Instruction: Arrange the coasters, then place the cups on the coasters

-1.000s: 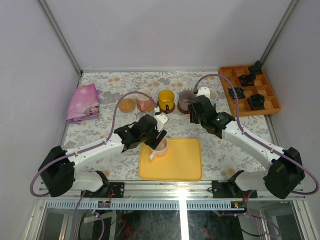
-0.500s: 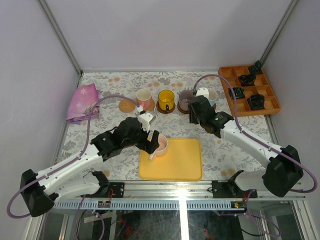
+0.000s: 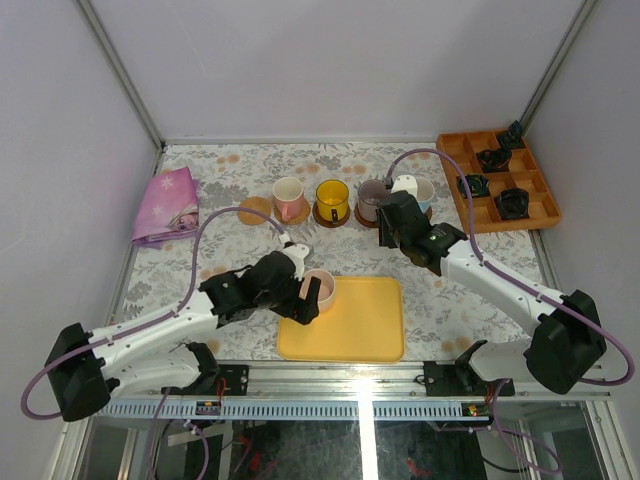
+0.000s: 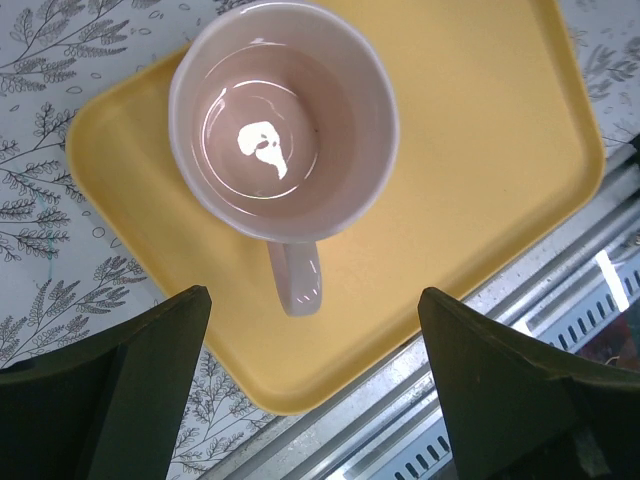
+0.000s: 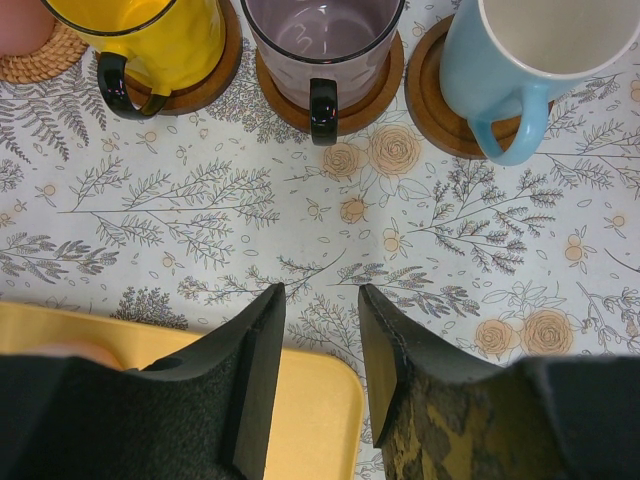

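Observation:
A pale pink cup (image 4: 283, 120) stands upright on the yellow tray (image 4: 480, 150), its handle pointing toward my left gripper (image 4: 315, 296). That gripper is open, with its fingers (image 4: 150, 370) wide on either side, short of the cup and not touching it. From above, the left gripper (image 3: 305, 292) sits at this cup's (image 3: 322, 288) left side. At the back, the yellow cup (image 5: 150, 30), purple-grey cup (image 5: 320, 30) and blue cup (image 5: 520, 50) each stand on a dark coaster (image 5: 345, 105). Another pink cup (image 3: 288, 196) sits by a tan coaster (image 3: 255, 210). My right gripper (image 5: 320, 295) is open and holds nothing.
An orange compartment tray (image 3: 540, 195) holding dark objects lies at the back right. A folded pink cloth (image 3: 168, 205) lies at the back left. The metal table rail (image 4: 520, 300) runs just past the tray's near edge.
My left arm has pulled back toward the near side. Its gripper has opened wider beside the pink cup on the tray. The right arm has barely moved.

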Controlling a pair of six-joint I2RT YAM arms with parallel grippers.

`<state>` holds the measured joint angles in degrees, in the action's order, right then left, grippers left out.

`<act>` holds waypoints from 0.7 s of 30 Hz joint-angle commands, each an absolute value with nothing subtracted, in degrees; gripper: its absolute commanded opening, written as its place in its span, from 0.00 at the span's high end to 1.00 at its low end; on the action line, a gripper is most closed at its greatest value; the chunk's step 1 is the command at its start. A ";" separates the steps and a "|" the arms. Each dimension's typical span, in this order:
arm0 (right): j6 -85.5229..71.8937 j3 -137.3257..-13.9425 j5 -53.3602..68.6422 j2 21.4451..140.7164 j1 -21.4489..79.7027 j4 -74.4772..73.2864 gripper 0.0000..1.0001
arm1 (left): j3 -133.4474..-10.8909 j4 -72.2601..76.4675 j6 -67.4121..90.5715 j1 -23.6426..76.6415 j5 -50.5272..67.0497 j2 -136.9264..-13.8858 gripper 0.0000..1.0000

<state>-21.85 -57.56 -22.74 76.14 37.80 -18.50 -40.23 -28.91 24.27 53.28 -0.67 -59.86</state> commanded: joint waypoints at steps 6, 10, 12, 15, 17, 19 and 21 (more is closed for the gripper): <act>-22.00 -59.76 -22.63 76.12 37.46 -17.58 0.58 | -41.16 -26.01 26.76 53.75 -6.84 -66.78 0.20; -21.80 -60.14 -22.67 76.54 37.44 -17.68 0.58 | -41.39 -24.15 26.01 53.70 -6.95 -68.98 0.42; -21.64 -60.34 -22.76 76.70 37.44 -17.63 0.58 | -41.24 -23.39 25.64 53.78 -6.81 -69.40 0.61; -21.34 -60.56 -22.76 77.11 37.44 -17.45 0.58 | -41.05 -23.11 24.79 53.71 -6.65 -69.39 0.82; -21.32 -60.65 -22.55 77.45 37.44 -17.21 0.57 | -41.03 -23.40 24.41 53.73 -6.26 -69.31 0.91; -21.37 -60.82 -22.20 77.83 37.44 -17.00 0.58 | -40.87 -24.06 24.34 53.79 -6.27 -68.94 1.00; -21.30 -60.96 -21.93 78.19 37.44 -16.62 0.58 | -40.94 -24.75 24.30 53.87 -7.09 -67.81 1.00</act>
